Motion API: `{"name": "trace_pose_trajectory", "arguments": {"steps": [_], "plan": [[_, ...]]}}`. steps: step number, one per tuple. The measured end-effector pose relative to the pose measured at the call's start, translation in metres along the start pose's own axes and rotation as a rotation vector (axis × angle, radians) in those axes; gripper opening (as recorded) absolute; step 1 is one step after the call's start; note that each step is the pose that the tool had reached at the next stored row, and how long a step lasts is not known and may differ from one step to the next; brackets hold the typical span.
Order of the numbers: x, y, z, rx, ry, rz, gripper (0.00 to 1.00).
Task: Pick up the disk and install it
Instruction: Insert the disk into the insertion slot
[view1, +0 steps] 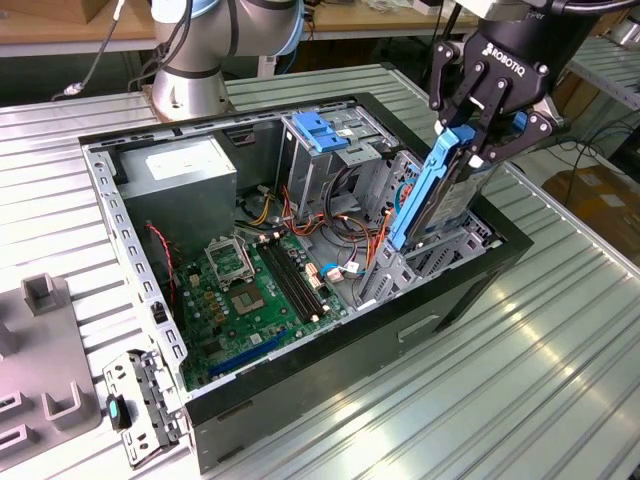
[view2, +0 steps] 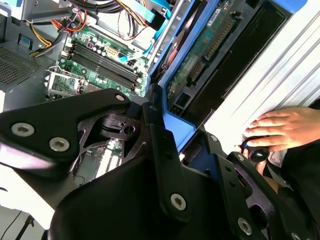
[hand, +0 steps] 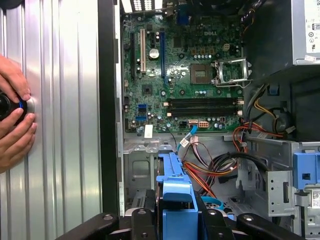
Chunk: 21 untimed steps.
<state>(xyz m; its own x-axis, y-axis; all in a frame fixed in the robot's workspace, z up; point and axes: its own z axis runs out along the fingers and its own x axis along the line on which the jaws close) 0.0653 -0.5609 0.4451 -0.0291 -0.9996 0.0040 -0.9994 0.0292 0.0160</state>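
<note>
While pinching disk (view1: 428, 192) at upper end, hand (view1: 487, 135) holds it tilted, lower end inside open computer case (view1: 330, 372).

Robotics lab or electronics workshop indicated. Opened computer case (view1: 330, 365) laid flat on ribbed metal table (view1: 560, 380). Robot arm base (view1: 190, 95) mounted at table's far side. Wooden workbenches (view1: 60, 35) seen behind, cable hung from one. Grey fixture plate (view1: 70, 350) set at exterior view's left. Cardboard box (view1: 600, 195) seen beyond table at exterior view's right.
</note>
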Motion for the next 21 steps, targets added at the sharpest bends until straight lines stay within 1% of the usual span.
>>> {"name": "trace_pose_trajectory", "arguments": {"steps": [9,11,16,19,21], "plan": [[0.0008,-0.0002,0.0072,0.0,0.0001,0.0,0.37],[0.001,-0.0002,0.0099,0.0,0.0001,0.0,0.37],[0.0015,-0.0004,0.0209,0.0,0.0001,0.0,0.37],[0.0016,-0.0005,0.0242,0.0,0.0,0.0,0.37],[0.0017,-0.0005,0.0242,0.0,0.0002,0.0,0.37]]}}
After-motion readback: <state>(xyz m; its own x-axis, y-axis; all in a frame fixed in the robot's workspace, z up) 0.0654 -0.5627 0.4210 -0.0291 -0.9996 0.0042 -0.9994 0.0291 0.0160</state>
